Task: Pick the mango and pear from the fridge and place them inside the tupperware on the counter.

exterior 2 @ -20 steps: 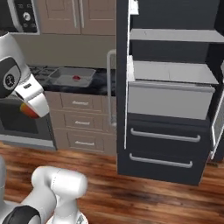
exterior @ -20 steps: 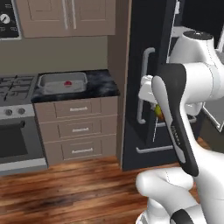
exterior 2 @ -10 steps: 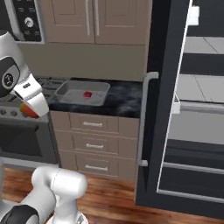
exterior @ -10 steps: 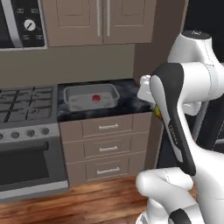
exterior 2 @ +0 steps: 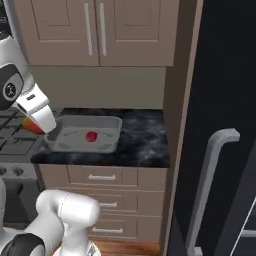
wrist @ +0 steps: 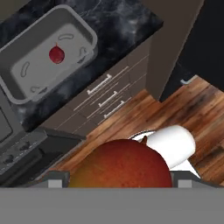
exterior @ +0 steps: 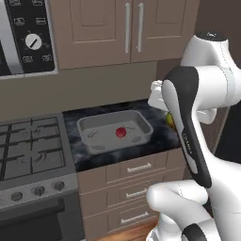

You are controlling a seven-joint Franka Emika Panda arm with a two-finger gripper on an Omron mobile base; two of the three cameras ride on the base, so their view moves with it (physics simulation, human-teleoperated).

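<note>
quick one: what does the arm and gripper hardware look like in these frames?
White glossy arm of rounded tubular links, with a dark charcoal joint section carrying faint lettering along it. White boxy gripper body. A round dark grey joint cap with a small circular mark. No cables visible.

The grey translucent tupperware lay flat on the black marbled counter, just right of the stove, holding one small red fruit near its middle. A red-and-yellow mango sat in the gripper, above the wooden floor, apart from the tupperware. The dark fridge stood beside the counter's right end.
</note>
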